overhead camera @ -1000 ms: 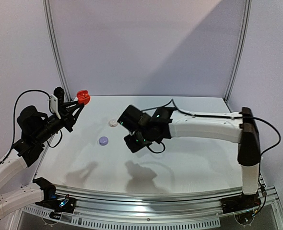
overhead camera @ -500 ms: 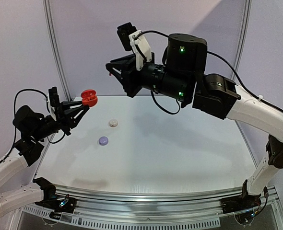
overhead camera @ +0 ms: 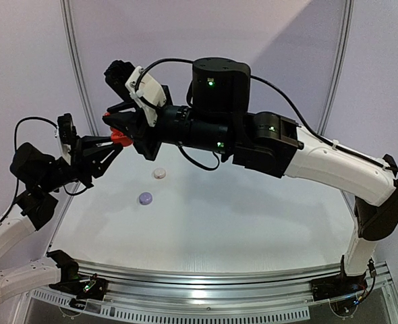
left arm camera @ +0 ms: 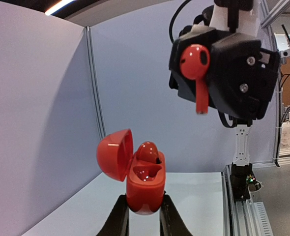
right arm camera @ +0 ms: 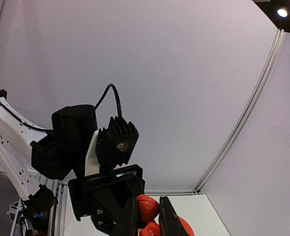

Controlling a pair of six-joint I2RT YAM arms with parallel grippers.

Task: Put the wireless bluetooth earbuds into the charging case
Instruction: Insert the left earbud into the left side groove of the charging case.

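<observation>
While the red charging case (left arm camera: 145, 189) sits pinched upright between the fingers of the left gripper (left arm camera: 144, 211), lifted above the left side of the table (overhead camera: 253, 223) with its lid hinged open to the left, the job looks about half done for this pair. One red bud (left arm camera: 147, 151) appears seated in the far socket, and the near socket looks empty and glossy.

Up and to the right of the case, apart from it in the left wrist view, the second red earbud (left arm camera: 195, 64) hangs stem-down, nipped between the nearly closed fingers of the right gripper (left arm camera: 200, 81). From above, the two grippers are nose to nose, with the bud close over the case mouth but not in it. What remains, by my reading, is lowering that stem into the free socket.

Further right on the table lie a lavender case (overhead camera: 145, 198) and a white case (overhead camera: 159, 173), both apart from the grippers. No loose buds show near them, and whether theirs are inside cannot be told.
</observation>
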